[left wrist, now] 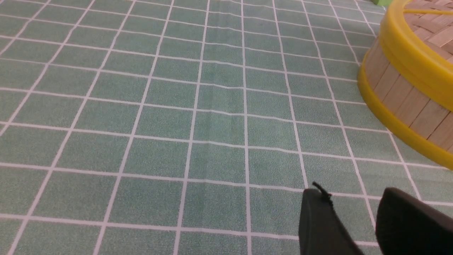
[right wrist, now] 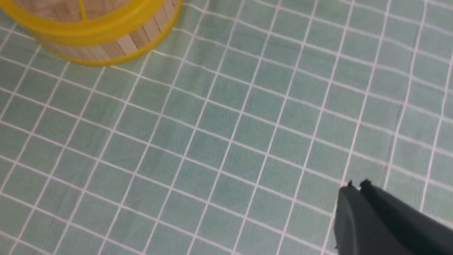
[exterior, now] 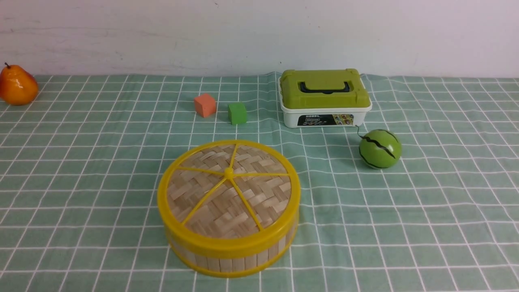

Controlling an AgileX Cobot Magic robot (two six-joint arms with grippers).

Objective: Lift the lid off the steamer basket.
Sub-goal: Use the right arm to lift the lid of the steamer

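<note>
We see the left gripper (left wrist: 354, 196) with its two black fingers apart; checked cloth shows through the gap and nothing sits between them. The right gripper (right wrist: 356, 186) has its fingertips pressed together on nothing. Each hangs over bare tablecloth (exterior: 405, 223), and each wrist view shows the steamer basket (exterior: 231, 259) near its gripper but not touching it. Neither arm shows in the front view.

The basket stands upright near the middle of the cloth, on the side close to us. The lid (exterior: 229, 186) sits flat on top of it, its yellow rim seated all round and its five spokes meeting at the hub.

We take the basket as the dial's centre, with 12 o'clock toward the wall. The orange cube (exterior: 204, 105) and the green cube (exterior: 237, 113) sit close to 12, side by side without touching. The white box with a green top (exterior: 324, 97) lies at 1 o'clock. The green striped ball (exterior: 380, 149) is at 2 o'clock, just off the box's near corner. The orange pear (exterior: 17, 86) sits far out at 10 o'clock, by the cloth's edge.
</note>
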